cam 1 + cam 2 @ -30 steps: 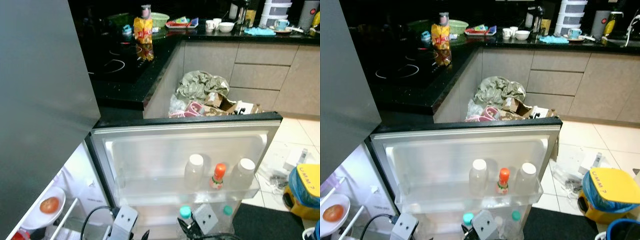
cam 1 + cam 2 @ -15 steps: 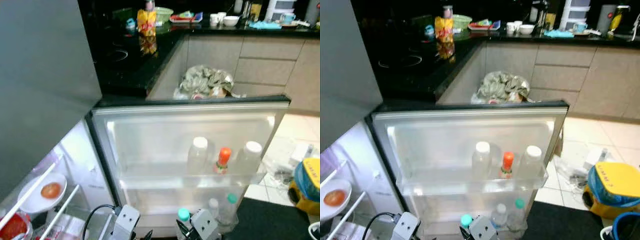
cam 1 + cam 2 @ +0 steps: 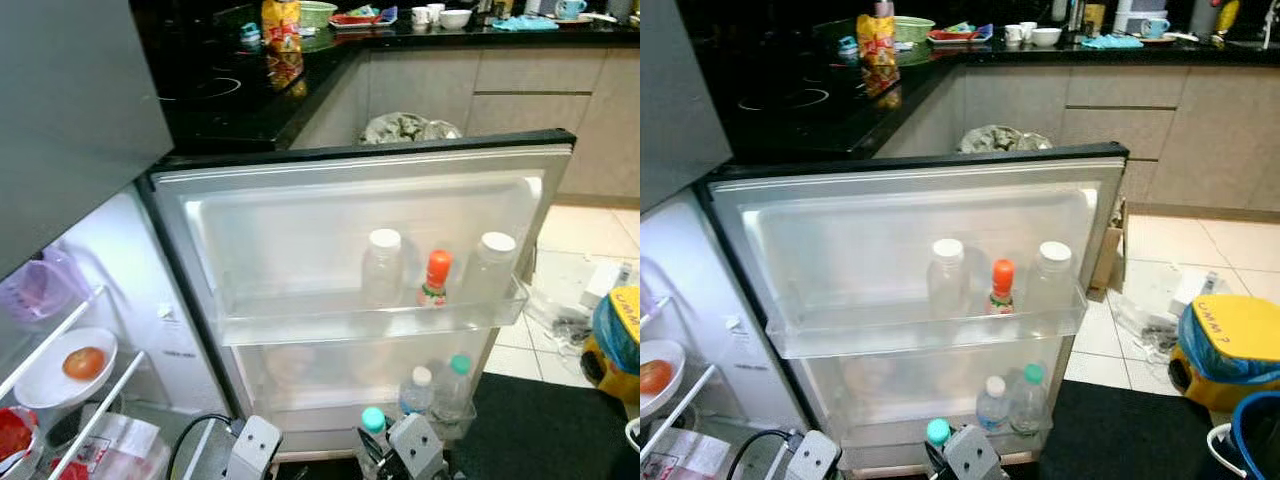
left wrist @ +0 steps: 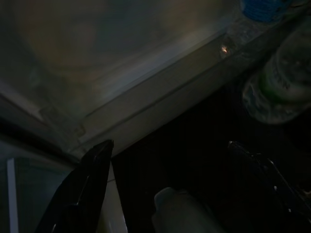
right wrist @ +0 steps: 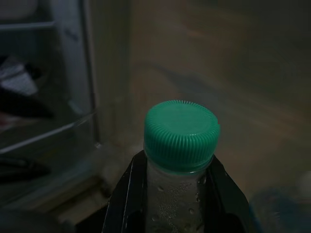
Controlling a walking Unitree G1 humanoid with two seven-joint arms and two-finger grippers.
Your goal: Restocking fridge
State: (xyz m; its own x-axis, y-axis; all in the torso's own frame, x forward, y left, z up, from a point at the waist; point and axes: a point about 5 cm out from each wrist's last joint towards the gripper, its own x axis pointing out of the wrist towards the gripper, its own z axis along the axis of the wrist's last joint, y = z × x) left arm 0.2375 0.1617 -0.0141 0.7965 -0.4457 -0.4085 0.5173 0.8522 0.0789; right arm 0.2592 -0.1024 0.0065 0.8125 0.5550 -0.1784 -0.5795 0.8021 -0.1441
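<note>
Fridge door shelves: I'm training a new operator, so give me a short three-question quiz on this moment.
1. True or false: the right gripper holds a bottle with a green cap.
2. What colour is the cap of the small bottle between the two white-capped jars on the upper door shelf?
3. How many bottles stand in the lower door shelf? A one, B two, C four.

Key: 1 true; 2 orange; 3 B.
</note>
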